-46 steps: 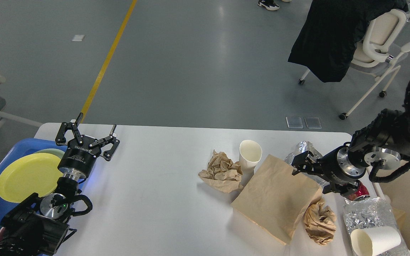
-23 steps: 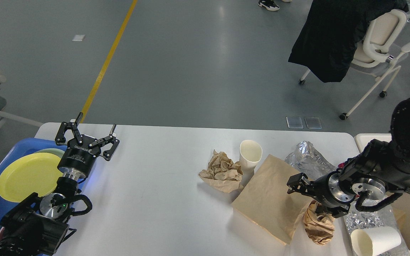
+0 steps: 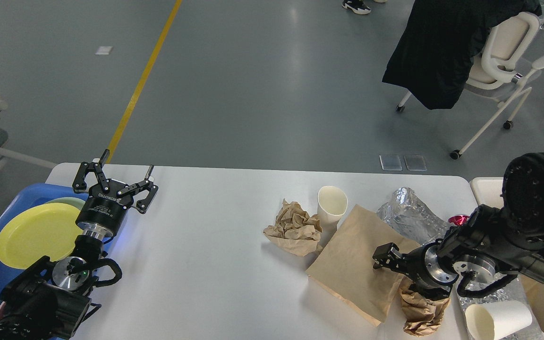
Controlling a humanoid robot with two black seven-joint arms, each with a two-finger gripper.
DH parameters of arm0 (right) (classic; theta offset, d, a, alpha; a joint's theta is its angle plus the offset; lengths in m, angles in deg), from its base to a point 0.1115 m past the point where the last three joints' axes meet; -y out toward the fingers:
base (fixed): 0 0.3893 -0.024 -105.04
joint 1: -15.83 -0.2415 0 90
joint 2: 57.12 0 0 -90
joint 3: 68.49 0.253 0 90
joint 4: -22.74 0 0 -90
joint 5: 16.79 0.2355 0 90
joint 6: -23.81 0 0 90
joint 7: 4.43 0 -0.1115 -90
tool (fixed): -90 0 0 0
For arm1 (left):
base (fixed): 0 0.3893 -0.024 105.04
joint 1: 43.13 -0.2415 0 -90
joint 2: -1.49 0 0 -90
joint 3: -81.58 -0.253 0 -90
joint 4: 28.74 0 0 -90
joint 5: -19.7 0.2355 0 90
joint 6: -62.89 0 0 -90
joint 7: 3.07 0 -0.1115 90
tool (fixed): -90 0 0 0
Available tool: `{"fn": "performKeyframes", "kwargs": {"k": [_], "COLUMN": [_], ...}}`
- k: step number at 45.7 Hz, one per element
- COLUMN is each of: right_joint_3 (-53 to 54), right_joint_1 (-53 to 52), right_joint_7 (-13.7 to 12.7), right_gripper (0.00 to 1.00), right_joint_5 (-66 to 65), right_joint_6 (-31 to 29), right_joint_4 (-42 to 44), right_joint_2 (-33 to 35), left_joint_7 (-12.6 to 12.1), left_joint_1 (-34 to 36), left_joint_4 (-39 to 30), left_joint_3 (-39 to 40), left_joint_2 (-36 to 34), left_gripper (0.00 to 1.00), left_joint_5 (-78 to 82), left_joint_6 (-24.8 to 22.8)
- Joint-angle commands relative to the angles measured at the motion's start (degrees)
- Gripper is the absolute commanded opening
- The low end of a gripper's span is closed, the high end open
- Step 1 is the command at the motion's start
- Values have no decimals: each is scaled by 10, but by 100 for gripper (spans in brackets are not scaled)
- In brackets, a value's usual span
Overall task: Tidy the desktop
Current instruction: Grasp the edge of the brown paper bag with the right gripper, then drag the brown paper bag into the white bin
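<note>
Targeting: brown paper bag (image 3: 364, 264) on desktop (image 3: 215, 245)
Handling: light, floppy; pinch near edge
Right gripper (image 3: 379, 259): fingers unclear
Left gripper (image 3: 116, 174): wide, empty

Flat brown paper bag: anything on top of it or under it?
Above the flat brown paper bag is the right gripper; contact can't be judged. The bag's right edge overlaps a crumpled brown paper wad. It lies on the desktop; anything beneath is hidden.

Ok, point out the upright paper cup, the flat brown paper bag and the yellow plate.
upright paper cup (image 3: 331, 204), head view, on its inner wall.
flat brown paper bag (image 3: 352, 262), head view, on its flat face.
yellow plate (image 3: 33, 233), head view, on its middle.
</note>
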Motion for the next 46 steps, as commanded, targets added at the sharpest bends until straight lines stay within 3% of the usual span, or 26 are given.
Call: {"fn": "performKeyframes", "kwargs": {"k": [1,25,46], "right_joint_3": [13,18,9], "right_joint_1": [21,11,-106], "right_joint_7": [2,1,4], "right_gripper": [2,0,0], "right_joint_5": [-9,-6,-53], "right_joint_6": [71,94,72], "right_joint_4": [0,-18,-130], "right_joint_2": [-9,-8,56], "left_joint_7": [0,0,0], "left_joint_1": [0,0,0], "left_joint_4": [0,0,0], "left_joint_3": [0,0,0], "left_joint_2": [1,0,0], "left_gripper": [100,100,100], "left_joint_5": [0,0,0], "left_joint_6": [0,0,-1]}}
